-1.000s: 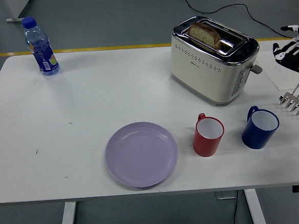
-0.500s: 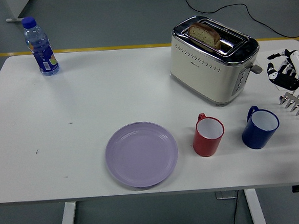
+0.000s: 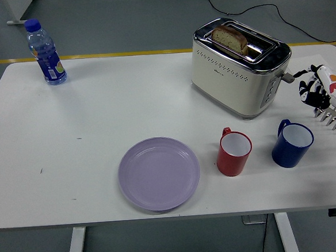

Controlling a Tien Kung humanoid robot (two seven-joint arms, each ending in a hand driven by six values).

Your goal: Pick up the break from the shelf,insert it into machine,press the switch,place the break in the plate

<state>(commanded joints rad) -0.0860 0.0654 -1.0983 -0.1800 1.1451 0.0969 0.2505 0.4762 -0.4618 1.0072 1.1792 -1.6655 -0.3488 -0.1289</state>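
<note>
Compared with a second ago, the right hand point(image 3: 314, 88) has moved left and down from the table's far right edge and now sits just beside the toaster's lever point(image 3: 287, 76), over the rack point(image 3: 332, 118); its fingers point(image 3: 306, 85) are curled and hold nothing, and whether they touch the lever cannot be told. Nothing else has shifted. The bread point(image 3: 230, 37), one slice, stands in the slot of the one toaster point(image 3: 237, 66), its top sticking out. On the table point(image 3: 98, 119) there are one plate point(image 3: 158, 173), lilac, near the front edge, two mugs beside it, the red mug point(image 3: 234, 151) and the blue mug point(image 3: 292, 143), and one bottle point(image 3: 45, 52) at the far left corner.
</note>
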